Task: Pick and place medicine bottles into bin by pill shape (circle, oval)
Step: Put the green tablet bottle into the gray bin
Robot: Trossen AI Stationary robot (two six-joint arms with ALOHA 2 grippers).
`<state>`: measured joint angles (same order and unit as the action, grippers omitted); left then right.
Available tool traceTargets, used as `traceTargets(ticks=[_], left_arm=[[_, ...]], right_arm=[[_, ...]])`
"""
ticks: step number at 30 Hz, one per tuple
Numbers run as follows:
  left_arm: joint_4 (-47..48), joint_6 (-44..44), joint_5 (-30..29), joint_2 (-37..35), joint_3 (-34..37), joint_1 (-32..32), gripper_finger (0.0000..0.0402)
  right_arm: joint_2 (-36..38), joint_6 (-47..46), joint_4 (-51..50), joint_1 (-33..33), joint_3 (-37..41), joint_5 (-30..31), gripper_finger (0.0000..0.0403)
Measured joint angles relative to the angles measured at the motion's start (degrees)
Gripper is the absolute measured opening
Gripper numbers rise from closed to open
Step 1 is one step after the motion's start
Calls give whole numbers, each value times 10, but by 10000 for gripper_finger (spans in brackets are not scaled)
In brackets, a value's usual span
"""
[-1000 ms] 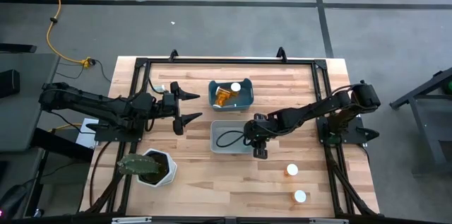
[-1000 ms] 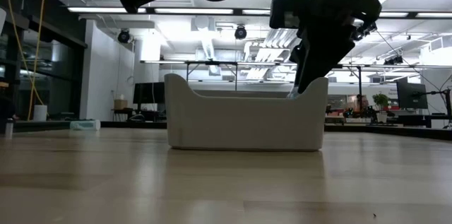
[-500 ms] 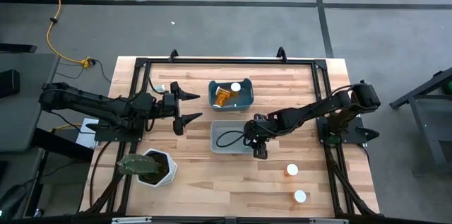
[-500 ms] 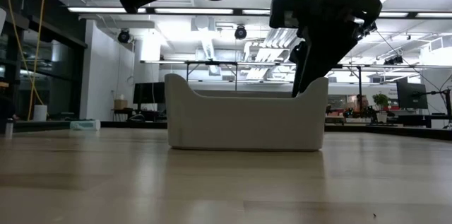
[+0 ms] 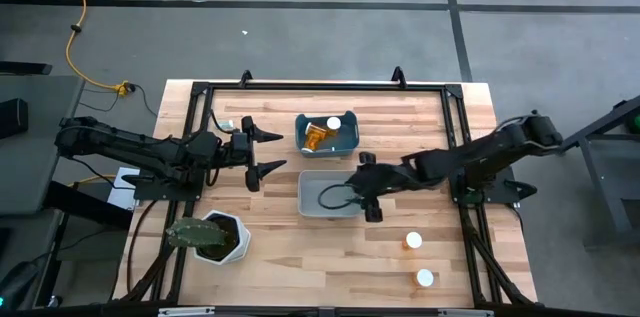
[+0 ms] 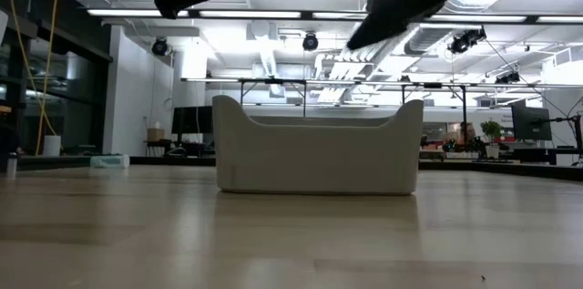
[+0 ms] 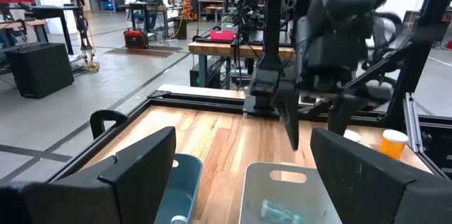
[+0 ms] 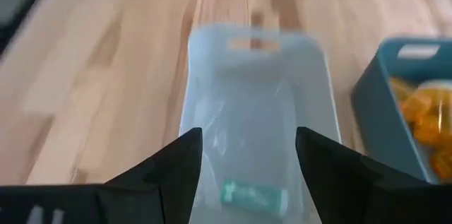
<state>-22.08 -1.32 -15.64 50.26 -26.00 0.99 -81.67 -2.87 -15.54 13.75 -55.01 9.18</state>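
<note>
A greenish medicine bottle (image 8: 254, 196) lies on its side on the floor of the white bin (image 5: 312, 185) at mid-table. My right gripper (image 5: 368, 188) hangs open above that bin's right end, tilted down, with nothing between its fingers (image 8: 248, 139). The blue bin (image 5: 348, 133) behind it holds orange medicine bottles (image 5: 316, 137). Two more orange bottles with white caps (image 5: 413, 241) (image 5: 425, 278) stand upright on the table at the near right. My left gripper (image 5: 278, 150) waits open and level, left of the two bins.
A white hexagonal pot with a plant (image 5: 210, 238) stands at the near left corner. A black frame (image 5: 320, 85) runs around the table's edges. Bare wood lies in front of the white bin and between the bins and the pot.
My right gripper has risen out of the white bin, pulled back a little toward the table's right edge and tipped nearer to level. The greenish bottle stays on the bin's floor.
</note>
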Motion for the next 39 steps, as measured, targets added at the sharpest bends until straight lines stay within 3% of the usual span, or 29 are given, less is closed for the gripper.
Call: traceTargets(ticks=[4,8,11,13,23,39], left_arm=[[0,0,0,0,0,0,319],[-2,0,0,0,0,0,319],[-6,0,0,0,0,0,319],[-6,0,0,0,0,0,319],[0,0,0,0,0,0,319],[-3,-1,-5,0,0,1,319]], right_arm=[[68,-1,142,11,115,31,222],[124,26,358,6,220,49,222],[151,78,490,-7,263,55,222],[167,97,528,-20,269,74,222],[213,72,428,-67,230,82,222],[213,78,403,-67,229,67,222]])
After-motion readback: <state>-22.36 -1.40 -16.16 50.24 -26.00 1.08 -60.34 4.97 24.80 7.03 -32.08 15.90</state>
